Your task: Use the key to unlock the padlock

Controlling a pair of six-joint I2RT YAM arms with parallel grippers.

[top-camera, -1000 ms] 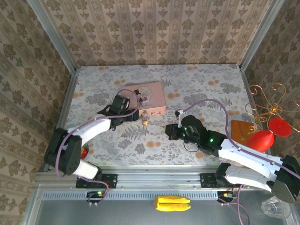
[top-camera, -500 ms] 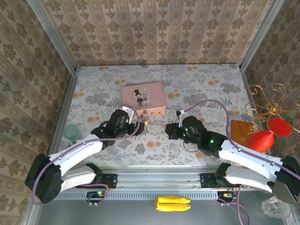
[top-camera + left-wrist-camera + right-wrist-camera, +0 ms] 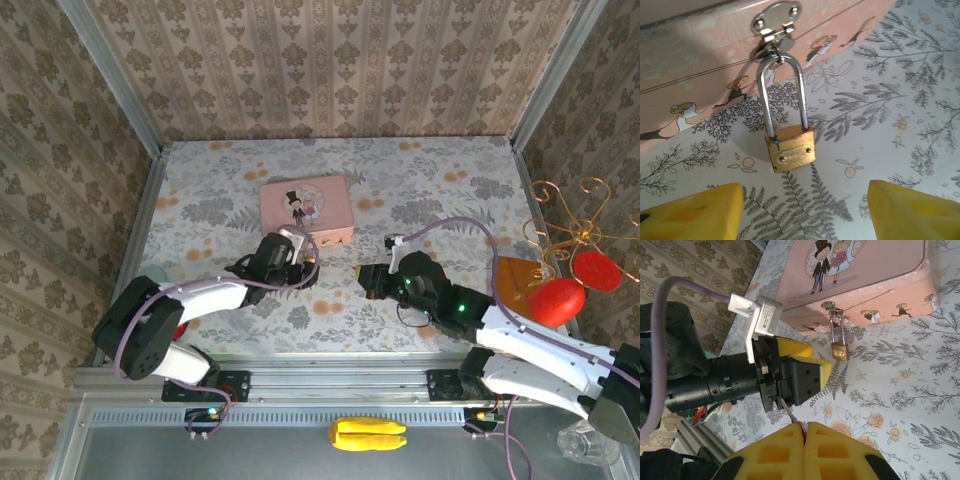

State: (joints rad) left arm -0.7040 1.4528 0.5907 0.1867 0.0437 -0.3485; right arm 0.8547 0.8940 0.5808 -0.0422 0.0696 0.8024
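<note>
Left gripper: jaws wide apart, nothing between them. The two yellow fingertips sit low at either edge of the left wrist view, and I see no contact with anything. Just ahead of them, centred between the two tips, is the padlock. Its brass body hangs from the shackle, tilted a bit, engraved face toward the camera. Its silvery shackle runs up and hooks through the metal hasp on the front wall of the pink tin, so the padlock is on the tin and looks locked. Right gripper: fingers pressed together, pinching the key, a thin dark sliver that pokes out from the seam between the yellow pads. I can't read the key's teeth or which way it is turned, it's too small. From the right wrist view the key tip points toward the black body of the left gripper, close to it; I can't tell if they touch. The padlock hangs further on, beyond the left fingers, well apart from the key. In the top view both grippers face each other near the table's middle, in front of the tin, left one right at the tin's front edge.
</note>
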